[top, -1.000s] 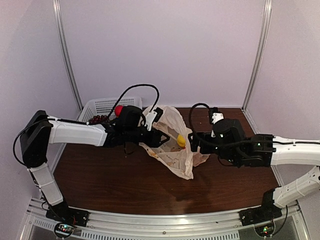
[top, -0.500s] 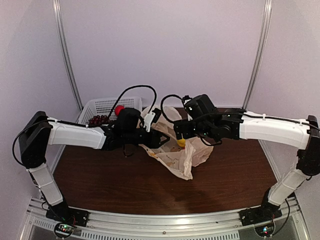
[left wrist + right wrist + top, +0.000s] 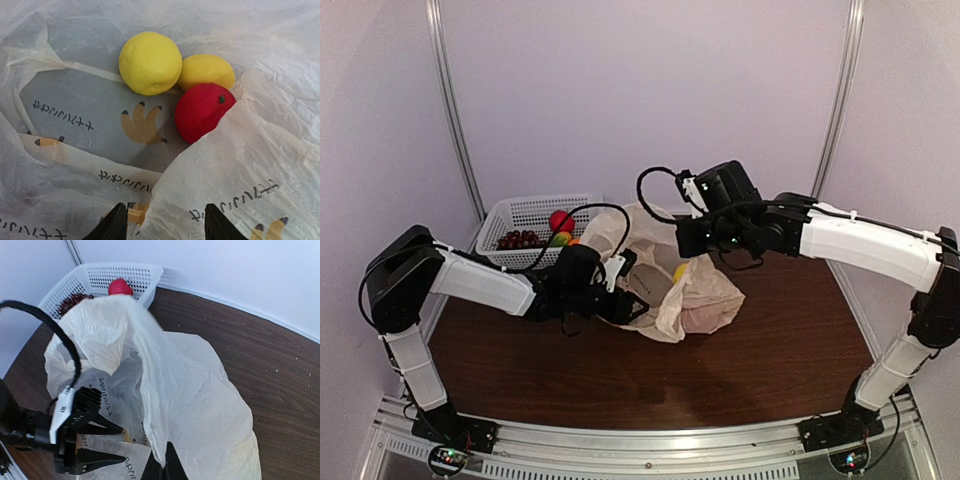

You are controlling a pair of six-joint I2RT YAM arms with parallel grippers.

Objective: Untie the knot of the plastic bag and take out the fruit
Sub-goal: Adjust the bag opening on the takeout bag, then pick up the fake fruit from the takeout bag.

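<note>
A fold of the plastic bag (image 3: 240, 165) hides the lower side of the red fruit (image 3: 202, 112). The left gripper (image 3: 164, 210) is cropped to two dark fingertips. From above, dark contents of the white basket (image 3: 525, 212) are recognisable as grapes.

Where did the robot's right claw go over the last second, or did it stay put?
Yes, it moved: the right claw swung left and toward the back wall, nearer the white perforated plastic basket, and now pinches the crinkly cream plastic bag.
</note>
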